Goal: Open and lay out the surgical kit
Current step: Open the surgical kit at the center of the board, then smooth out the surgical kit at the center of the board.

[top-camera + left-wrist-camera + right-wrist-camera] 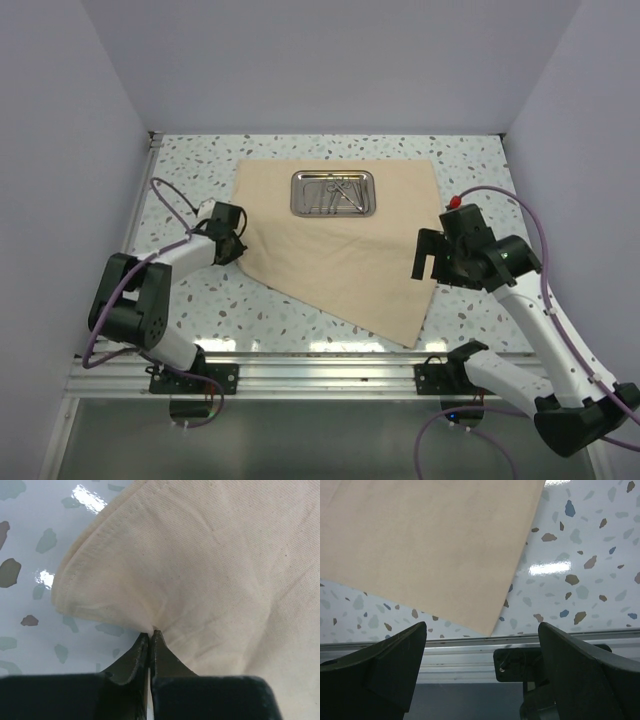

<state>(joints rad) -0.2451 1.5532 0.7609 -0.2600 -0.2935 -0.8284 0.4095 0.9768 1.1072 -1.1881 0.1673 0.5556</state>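
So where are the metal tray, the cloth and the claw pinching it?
steel tray (296,194), overhead view, left rim
cloth wrap (330,262), overhead view, bare part below tray
left gripper (150,633), left wrist view, between its shut fingertips

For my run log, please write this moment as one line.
left pincer: shut on cloth edge | right pincer: open, near cloth corner | tray: on cloth, instruments inside

A glossy white counter (190,165), speckled with grey, blue and brown chips, shows bright spots of glare. A silver metal rail (320,372) runs along its near edge. Plain pale lavender walls (330,60) enclose the far side and both flanks.
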